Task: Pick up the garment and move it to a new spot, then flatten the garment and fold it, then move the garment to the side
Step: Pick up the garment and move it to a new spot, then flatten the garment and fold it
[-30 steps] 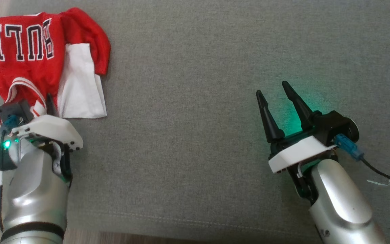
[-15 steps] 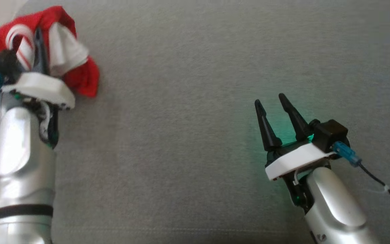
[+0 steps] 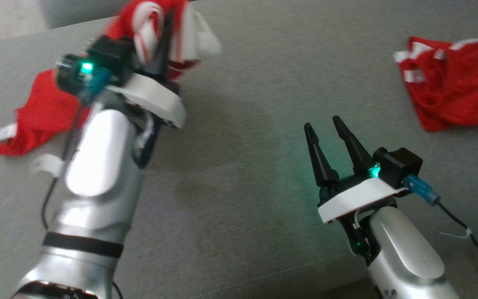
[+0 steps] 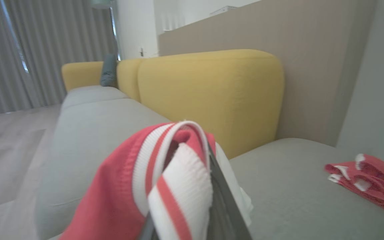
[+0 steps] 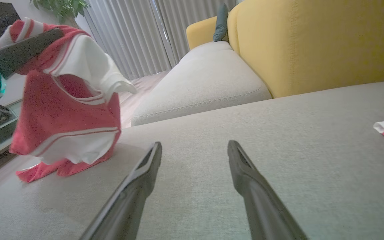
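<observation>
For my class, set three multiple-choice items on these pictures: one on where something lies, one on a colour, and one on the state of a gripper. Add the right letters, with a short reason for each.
1. In the head view, where does the loose red garment lie?
A. In a basket
B. On the grey seat, at the upper right
C. On the floor

2. What colour is the sofa backrest?
A. Yellow
B. Blue
C. Black

3. How do the jaws of the right gripper stand?
A. Shut on a towel
B. Shut on nothing
C. Open and empty

Answers:
1 B: it lies flat on the seat, apart from both arms.
2 A: both wrist views show it yellow.
3 C: its two fingers stand apart over bare cushion. It is the left gripper that holds the red and white jersey.
</observation>
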Controlling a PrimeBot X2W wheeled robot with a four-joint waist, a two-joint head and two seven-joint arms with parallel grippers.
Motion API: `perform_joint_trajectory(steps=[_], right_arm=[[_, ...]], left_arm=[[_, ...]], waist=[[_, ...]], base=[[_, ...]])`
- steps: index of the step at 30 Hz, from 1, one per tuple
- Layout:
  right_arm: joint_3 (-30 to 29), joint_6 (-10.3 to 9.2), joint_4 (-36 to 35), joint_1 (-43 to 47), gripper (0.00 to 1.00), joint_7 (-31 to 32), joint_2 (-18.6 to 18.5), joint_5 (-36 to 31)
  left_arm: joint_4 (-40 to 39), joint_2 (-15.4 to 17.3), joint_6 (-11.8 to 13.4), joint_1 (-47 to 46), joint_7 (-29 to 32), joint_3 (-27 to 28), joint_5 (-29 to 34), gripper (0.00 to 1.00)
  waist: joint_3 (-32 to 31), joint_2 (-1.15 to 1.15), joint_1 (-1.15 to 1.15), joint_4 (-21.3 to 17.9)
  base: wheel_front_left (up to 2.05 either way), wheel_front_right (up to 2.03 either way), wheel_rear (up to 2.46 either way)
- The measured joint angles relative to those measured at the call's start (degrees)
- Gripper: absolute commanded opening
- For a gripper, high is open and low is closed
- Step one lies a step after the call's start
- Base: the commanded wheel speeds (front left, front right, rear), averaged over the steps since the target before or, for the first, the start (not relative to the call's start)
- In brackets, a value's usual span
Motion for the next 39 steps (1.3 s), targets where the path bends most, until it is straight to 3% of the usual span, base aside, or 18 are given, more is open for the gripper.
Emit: perform_joint_trajectory(steps=[4,8,9,10,11,15,19,24,29,39], right_arm=[[0.7,0.0,-0.4,0.0,1.0,0.0,0.0,0.7],[1.0,0.0,-0.7,0.0,1.0,0.0,0.0,1.5],[0.9,0.0,-0.7,0.0,1.0,0.0,0.0,1.6],[0.9,0.0,-0.7,0.0,1.0,0.0,0.0,1.6],[0.9,0.0,-0.8,0.0,1.0,0.0,0.0,1.6],[0.5,0.0,-1.0,0.0,1.0,0.0,0.0,1.6],[0.3,0.0,-1.1,0.0,1.0,0.0,0.1,1.5],[0.1,0.0,-0.7,0.0,1.0,0.0,0.1,0.4],[1.0,0.0,0.4,0.1,1.0,0.0,0.1,-1.1],[5.4,0.0,8.1,2.5,1.0,0.0,0.2,-1.5]], left_arm=[[-0.3,-0.1,-0.2,0.0,0.0,-9.5,-6.3,0.0],[-0.2,-0.2,2.9,0.1,0.0,-19.8,-12.4,0.0],[-0.1,-0.2,4.0,0.1,0.0,-21.3,-14.0,0.2],[0.2,-0.2,5.0,0.2,0.0,-22.5,-15.3,0.52],[0.5,-0.2,6.2,0.3,0.0,-23.2,-16.5,1.0],[1.9,-0.1,9.3,1.2,0.0,-24.3,-19.2,1.0],[3.0,0.0,10.8,4.6,0.0,-23.7,-19.3,1.0],[1.8,0.3,12.5,11.6,0.0,-18.9,-18.3,1.0],[-4.8,0.6,14.2,18.8,0.0,-12.1,-15.6,1.0],[-13.6,0.6,13.6,32.7,0.0,-1.8,-12.3,1.0]], waist=[[0.4,0.0,0.0,-4.4],[1.1,0.0,0.0,-8.1],[1.3,0.0,0.0,-8.7],[1.5,0.0,0.0,-9.3],[1.7,0.0,0.0,-9.6],[2.1,0.0,0.0,-8.8],[2.0,0.0,0.0,-6.3],[1.4,0.0,0.0,-2.1],[0.6,0.0,0.0,2.6],[-1.5,0.0,0.0,9.8]], base=[[0.0,0.0,0.0],[0.0,0.0,0.0],[0.0,0.0,0.0],[0.0,0.0,0.0],[0.0,0.0,0.0],[0.0,0.0,0.0],[0.0,0.0,0.0],[0.0,0.0,0.0],[0.0,0.0,0.0],[0.0,0.0,0.0]])
